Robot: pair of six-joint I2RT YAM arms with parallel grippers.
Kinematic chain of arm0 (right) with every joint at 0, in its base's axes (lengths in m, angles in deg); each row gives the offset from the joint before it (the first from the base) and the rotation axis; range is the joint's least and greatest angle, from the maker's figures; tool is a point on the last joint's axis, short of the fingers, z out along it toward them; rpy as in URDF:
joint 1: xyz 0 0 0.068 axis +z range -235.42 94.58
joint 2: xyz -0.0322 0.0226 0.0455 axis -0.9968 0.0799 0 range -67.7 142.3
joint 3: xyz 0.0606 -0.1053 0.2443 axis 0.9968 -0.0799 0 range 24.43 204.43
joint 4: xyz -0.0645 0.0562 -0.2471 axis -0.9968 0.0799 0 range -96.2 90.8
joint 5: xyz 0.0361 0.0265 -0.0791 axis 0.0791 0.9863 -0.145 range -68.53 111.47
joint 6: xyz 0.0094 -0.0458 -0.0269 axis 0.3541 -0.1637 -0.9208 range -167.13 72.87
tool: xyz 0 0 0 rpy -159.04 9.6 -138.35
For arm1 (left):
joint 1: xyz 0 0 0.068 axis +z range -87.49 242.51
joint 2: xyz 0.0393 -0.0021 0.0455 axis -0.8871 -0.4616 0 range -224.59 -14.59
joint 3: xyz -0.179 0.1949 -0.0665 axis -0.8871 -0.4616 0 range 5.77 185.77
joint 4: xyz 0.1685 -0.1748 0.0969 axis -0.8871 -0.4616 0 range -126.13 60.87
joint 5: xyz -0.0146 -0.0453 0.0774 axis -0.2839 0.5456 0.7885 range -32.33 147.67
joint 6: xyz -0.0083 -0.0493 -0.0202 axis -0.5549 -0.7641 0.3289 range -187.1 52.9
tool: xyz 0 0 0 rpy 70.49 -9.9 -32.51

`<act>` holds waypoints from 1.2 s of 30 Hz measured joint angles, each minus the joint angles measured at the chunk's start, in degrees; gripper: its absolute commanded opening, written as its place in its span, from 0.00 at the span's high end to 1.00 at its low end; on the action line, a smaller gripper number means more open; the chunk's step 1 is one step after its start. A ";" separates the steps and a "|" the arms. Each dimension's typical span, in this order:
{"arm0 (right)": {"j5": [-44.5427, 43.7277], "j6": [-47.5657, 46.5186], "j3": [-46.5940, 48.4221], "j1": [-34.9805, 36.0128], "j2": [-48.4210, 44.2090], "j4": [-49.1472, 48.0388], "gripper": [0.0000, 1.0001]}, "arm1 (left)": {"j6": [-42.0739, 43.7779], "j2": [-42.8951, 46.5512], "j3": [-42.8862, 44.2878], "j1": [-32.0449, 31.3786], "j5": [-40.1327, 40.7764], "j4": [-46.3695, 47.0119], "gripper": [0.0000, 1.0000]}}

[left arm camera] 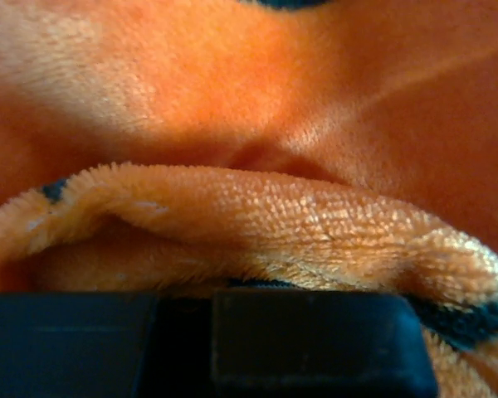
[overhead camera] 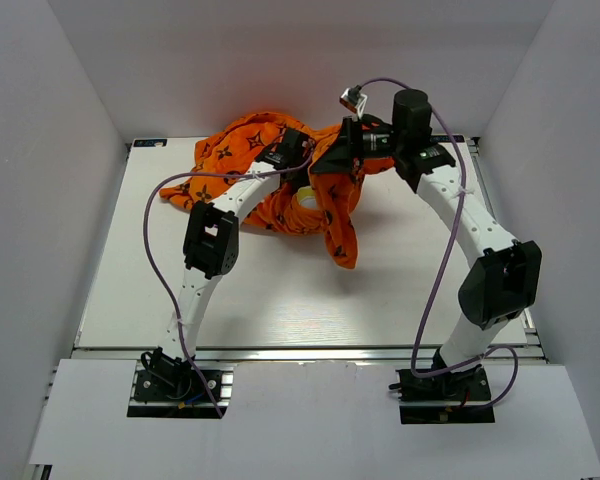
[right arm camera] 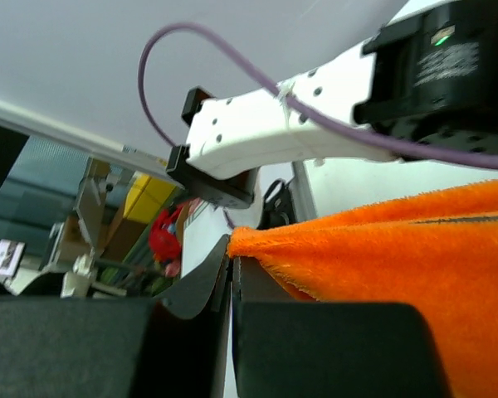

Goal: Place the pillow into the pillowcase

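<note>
- Top external view: the case (overhead camera: 248, 150) lies bunched at the far side of the table (overhead camera: 280, 300), with one part lifted up.
- A bit of the yellow pillow (overhead camera: 306, 200) peeks out under it.
- I think the pillow still needs pushing all the way in.
- My left gripper (overhead camera: 298, 160) is closed tight, pinching a fold of the case.
- My right gripper (overhead camera: 330, 162) is closed tight too, squeezing the case edge.

Orange plush pillowcase (left arm camera: 257, 215) fold just above black end effector (left arm camera: 183, 342)

Lab test cell: white panel walls (overhead camera: 80, 80), bolted arm bases (overhead camera: 175, 385).
</note>
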State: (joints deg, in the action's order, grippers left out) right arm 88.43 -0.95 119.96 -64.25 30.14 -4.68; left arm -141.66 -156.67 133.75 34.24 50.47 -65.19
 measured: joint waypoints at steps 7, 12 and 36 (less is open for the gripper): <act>-2.03 -1.66 -7.72 8.48 -1.84 1.84 1.00 | 1.64 -0.74 2.27 0.57 0.00 -6.47 1.00; -4.04 -6.62 -16.85 8.26 -2.62 9.55 1.00 | 3.50 -0.44 -1.60 0.59 -2.16 -4.02 0.83; -26.40 -51.21 -13.40 -13.18 0.66 41.46 0.60 | 32.89 38.01 -33.05 2.82 -14.73 18.49 0.50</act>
State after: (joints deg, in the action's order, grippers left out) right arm 62.03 -52.17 106.56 -77.43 30.79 36.78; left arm -108.77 -118.66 100.70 37.06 35.74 -46.70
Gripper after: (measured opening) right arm 0.386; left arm 0.509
